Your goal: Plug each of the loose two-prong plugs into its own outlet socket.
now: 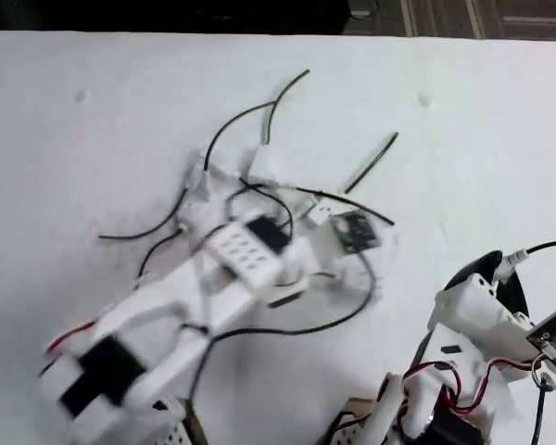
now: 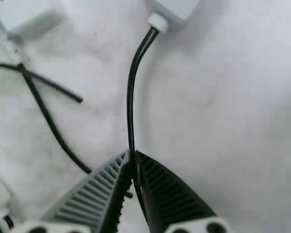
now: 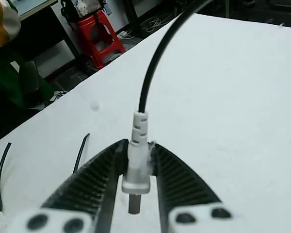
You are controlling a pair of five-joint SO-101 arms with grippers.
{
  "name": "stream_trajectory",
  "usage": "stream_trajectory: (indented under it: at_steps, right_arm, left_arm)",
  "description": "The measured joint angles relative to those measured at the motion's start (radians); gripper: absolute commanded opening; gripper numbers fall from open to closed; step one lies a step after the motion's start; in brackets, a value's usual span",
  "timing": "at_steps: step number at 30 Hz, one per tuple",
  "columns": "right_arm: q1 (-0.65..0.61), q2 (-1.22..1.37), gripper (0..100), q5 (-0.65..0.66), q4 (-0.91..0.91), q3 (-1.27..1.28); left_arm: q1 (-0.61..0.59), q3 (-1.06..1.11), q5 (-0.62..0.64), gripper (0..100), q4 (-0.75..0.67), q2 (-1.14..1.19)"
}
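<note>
Holding a plug right of the sockets

The right hand (image 3: pixel 137 144) gripped a white plug (image 3: pixel 136 174) at the near right, its long axis in line with the hand, cord end outward. The socket cluster (image 1: pixel 259 171) lay farther left, mid tabletop (image 1: pixel 93 139), where the left hand (image 2: pixel 132 156) pinched a black cord (image 2: pixel 131 87).

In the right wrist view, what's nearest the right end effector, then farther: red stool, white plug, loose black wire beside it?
1. White plug, gripped in the right end effector.
2. Loose black wire, on the table beside it.
3. Red stool, on the floor beyond the table.
</note>
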Motion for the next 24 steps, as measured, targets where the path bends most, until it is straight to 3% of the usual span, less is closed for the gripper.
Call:
stream_trajectory:
  at_steps: [6,11,13,17,24]
  right_arm:
    - [-0.002,0.0,1.6,0.0,0.0,0.0]
    - [-0.08,0.0,1.7,0.0,0.0,0.0]
    - [-0.1,0.0,1.7,0.0,0.0,0.0]
    - [-0.107,0.0,1.7,0.0,0.0,0.0]
    - [-0.109,0.0,1.7,0.0,0.0,0.0]
  left_arm:
    - [-0.244,0.319,0.0,2,0.002,-0.371]
    - [-0.388,0.58,-0.064,3,0.003,-0.678]
    - [-0.436,0.657,-0.101,8,0.003,-0.801]
    - [-0.456,0.686,-0.143,33,0.057,-1.023]
    - [-0.385,0.667,-0.123,32,0.04,-1.096]
